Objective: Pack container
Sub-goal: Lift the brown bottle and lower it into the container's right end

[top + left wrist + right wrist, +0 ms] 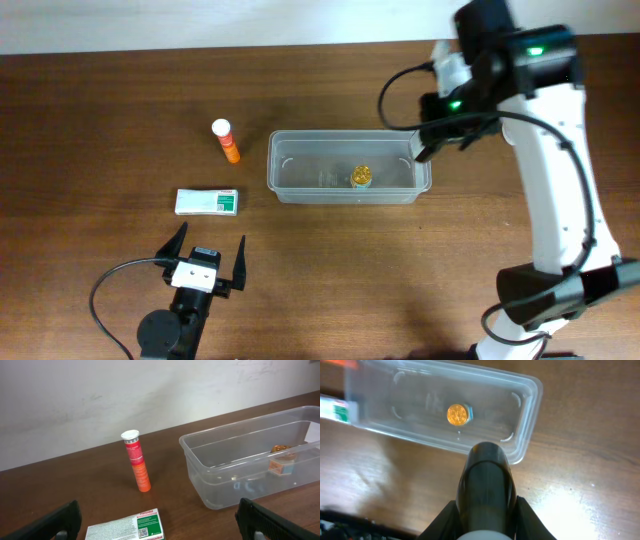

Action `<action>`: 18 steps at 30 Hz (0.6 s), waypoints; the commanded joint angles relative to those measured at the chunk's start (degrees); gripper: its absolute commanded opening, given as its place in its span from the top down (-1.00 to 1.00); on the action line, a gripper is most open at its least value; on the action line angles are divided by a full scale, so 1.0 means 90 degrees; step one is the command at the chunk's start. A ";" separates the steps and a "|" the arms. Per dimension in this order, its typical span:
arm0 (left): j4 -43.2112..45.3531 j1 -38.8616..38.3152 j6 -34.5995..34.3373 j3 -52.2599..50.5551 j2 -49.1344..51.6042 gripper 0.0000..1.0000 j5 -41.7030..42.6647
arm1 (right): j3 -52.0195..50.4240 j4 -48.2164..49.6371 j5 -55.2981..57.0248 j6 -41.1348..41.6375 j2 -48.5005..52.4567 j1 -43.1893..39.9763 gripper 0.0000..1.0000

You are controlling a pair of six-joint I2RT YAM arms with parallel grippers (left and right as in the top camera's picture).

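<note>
The clear plastic container (305,160) lies in the middle of the table. A small bottle with a gold cap (361,177) stands inside it. My right gripper (427,143) is above the container's right end, shut on a dark bottle (485,480) with a white cap. In the right wrist view the dark bottle hangs over the container's near rim (520,450), and the gold-capped bottle (458,414) shows beyond it. My left gripper (208,256) is open and empty near the front edge, just in front of the white-and-green box (208,202).
An orange tube with a white cap (227,142) stands left of the container, also upright in the left wrist view (137,462). That view shows the box (125,527) between my left fingers' line and the container (210,477) to the right.
</note>
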 commanded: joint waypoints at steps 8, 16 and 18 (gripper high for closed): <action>-0.0032 0.0032 0.0102 -0.0015 -0.0044 -0.99 -0.0046 | -0.1945 0.2101 0.0369 0.0758 0.0155 0.0248 0.49; -0.0032 0.0032 0.0102 -0.0015 -0.0044 -0.99 -0.0046 | -0.2820 0.3009 0.0423 0.0770 0.0168 0.0248 0.49; -0.0032 0.0029 0.0102 -0.0015 -0.0044 -0.99 -0.0046 | -0.2948 0.3145 0.0515 0.0770 0.0197 0.0248 0.49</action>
